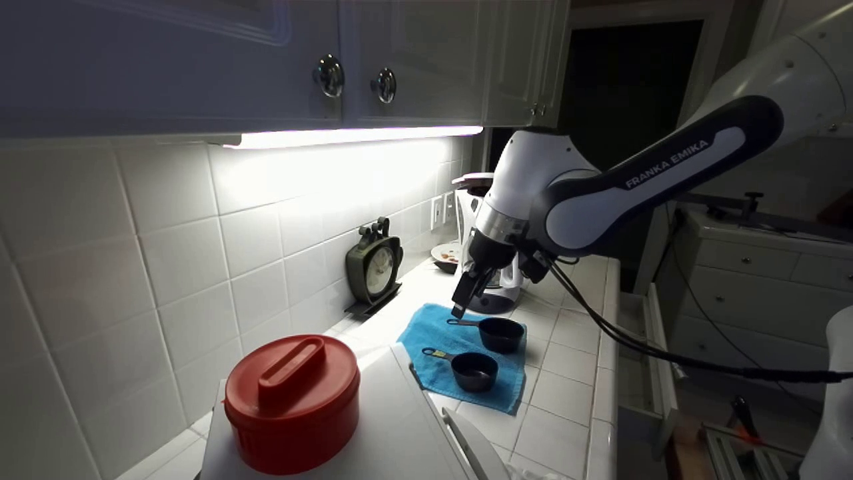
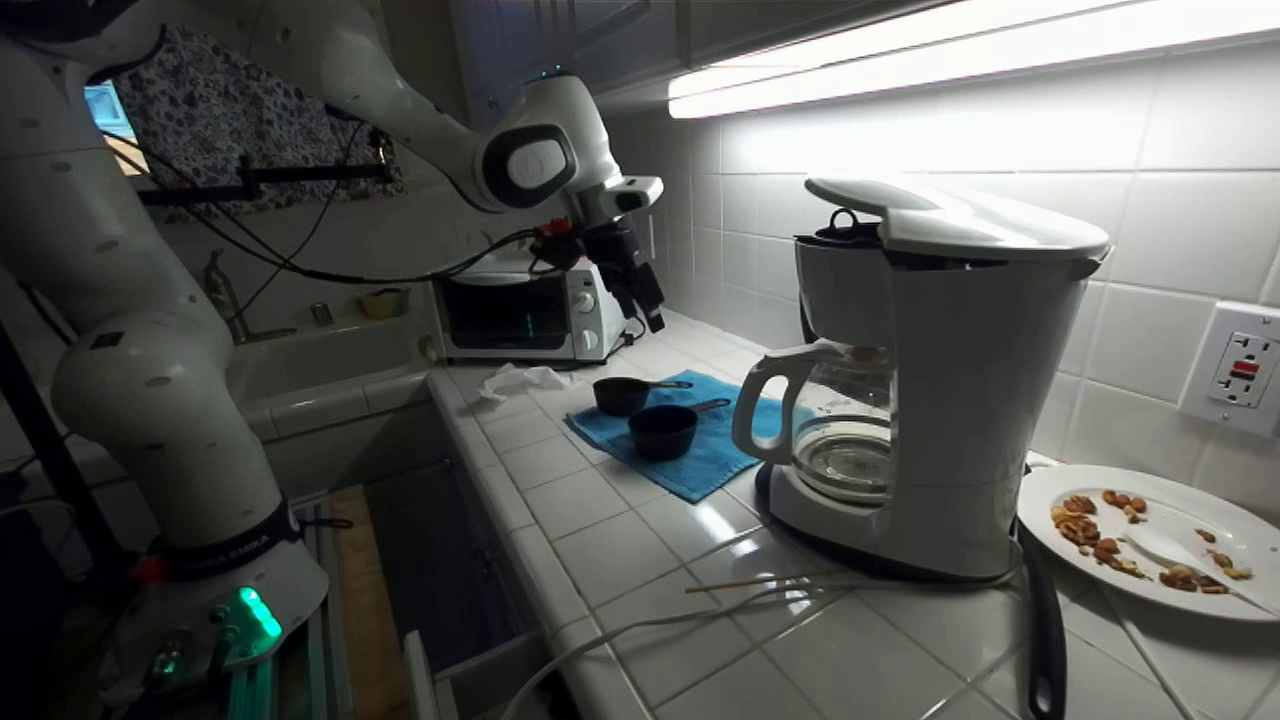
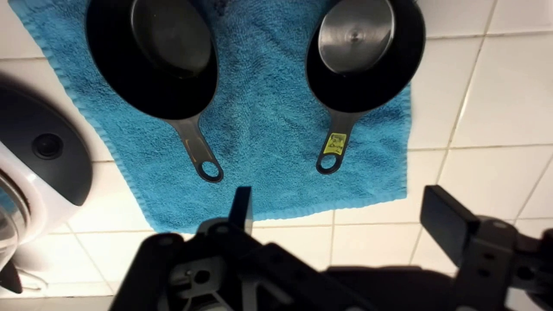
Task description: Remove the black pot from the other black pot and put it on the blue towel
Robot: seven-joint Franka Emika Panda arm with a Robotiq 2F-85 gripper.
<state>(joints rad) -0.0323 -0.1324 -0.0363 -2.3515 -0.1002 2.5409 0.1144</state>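
Nearest the camera, across the bottom of the wrist view, is the gripper (image 3: 333, 211), its fingers (image 3: 447, 224) spread wide with nothing between them. At the left edge shows part of the coffee maker (image 3: 52, 168), just beside the blue towel (image 3: 259, 129). That towel takes up the middle of the frame, and on its upper-left part stands a black pot (image 3: 151, 65), the handle (image 3: 193, 140) slanting down toward the gripper. Upper right of centre sits the other black pot (image 3: 365, 60), also on the towel near its right edge, a yellow label (image 3: 335, 143) on its handle (image 3: 340, 124). The two stand apart, neither nested. The top of the frame cuts both off, so I cannot be sure which one the task wants out, though the labelled one seems likelier. White tiles (image 3: 501, 181) run down the far right. The placing looks done, so the step in hand is likely a clean departure: rise straight up before travelling sideways, leave the fingers spread till the handles are well below, and steer wide of the coffee maker so nothing gets nudged
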